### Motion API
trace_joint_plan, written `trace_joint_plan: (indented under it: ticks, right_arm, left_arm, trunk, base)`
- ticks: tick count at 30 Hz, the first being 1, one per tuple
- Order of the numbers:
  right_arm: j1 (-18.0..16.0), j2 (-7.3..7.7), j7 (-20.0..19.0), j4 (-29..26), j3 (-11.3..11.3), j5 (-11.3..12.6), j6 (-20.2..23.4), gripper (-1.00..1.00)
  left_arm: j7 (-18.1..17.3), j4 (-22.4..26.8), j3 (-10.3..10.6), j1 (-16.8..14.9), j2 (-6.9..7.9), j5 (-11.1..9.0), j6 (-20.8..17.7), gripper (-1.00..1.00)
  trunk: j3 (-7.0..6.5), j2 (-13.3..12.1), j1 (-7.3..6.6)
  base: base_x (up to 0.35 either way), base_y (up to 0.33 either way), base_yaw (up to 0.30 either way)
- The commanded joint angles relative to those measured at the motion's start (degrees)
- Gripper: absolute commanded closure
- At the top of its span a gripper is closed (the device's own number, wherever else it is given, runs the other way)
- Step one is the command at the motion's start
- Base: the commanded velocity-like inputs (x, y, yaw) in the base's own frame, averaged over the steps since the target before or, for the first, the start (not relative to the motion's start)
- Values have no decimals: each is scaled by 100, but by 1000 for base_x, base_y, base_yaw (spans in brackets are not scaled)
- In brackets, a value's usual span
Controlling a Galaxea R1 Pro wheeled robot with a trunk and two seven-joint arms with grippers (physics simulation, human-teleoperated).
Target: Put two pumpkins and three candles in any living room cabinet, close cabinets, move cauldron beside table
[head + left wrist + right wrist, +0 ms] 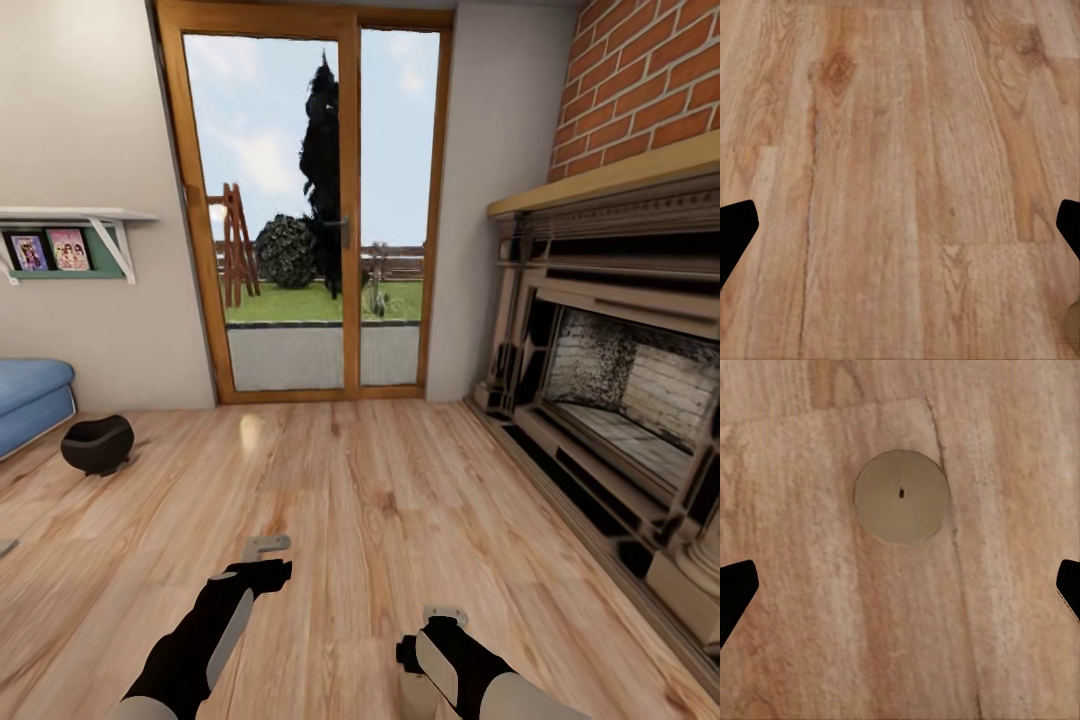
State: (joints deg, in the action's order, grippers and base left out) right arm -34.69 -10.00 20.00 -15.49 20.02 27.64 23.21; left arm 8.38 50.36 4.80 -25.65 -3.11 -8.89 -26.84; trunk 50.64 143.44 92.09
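Note:
A squat white candle (901, 497) with a tiny dark wick stands on the wooden floor. My right gripper (900, 585) hangs open above it, fingers spread wide and touching nothing. In the head view the right gripper (443, 615) is low at the front right, with a pale bit of the candle (413, 694) showing beside the wrist. My left gripper (265, 548) is open over bare planks, and its wrist view has the fingers (736, 225) far apart. The black cauldron (97, 443) sits on the floor at the far left, well away from both arms.
A blue sofa (30, 400) edges in at the left, behind the cauldron. A brick fireplace (610, 400) with a raised hearth runs along the right wall. A glass door (310, 220) is straight ahead. A wall shelf (70, 240) hangs at the left.

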Motion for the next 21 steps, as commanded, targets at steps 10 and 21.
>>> trace_joint_plan:
  ticks: [10, 21]
  right_arm:
    - [-3, 0, 39, -7, 28, 30, 26, -100]
    - [-3, 0, 39, -7, 28, 30, 26, -100]
  left_arm:
    - [50, 8, 13, -2, 3, -60, -23, -100]
    - [50, 13, 18, -3, 3, -60, -23, -100]
  trunk:
    - [7, 3, 1]
    - [7, 3, 1]
  base:
    - [254, 0, 0]
    - [155, 0, 0]
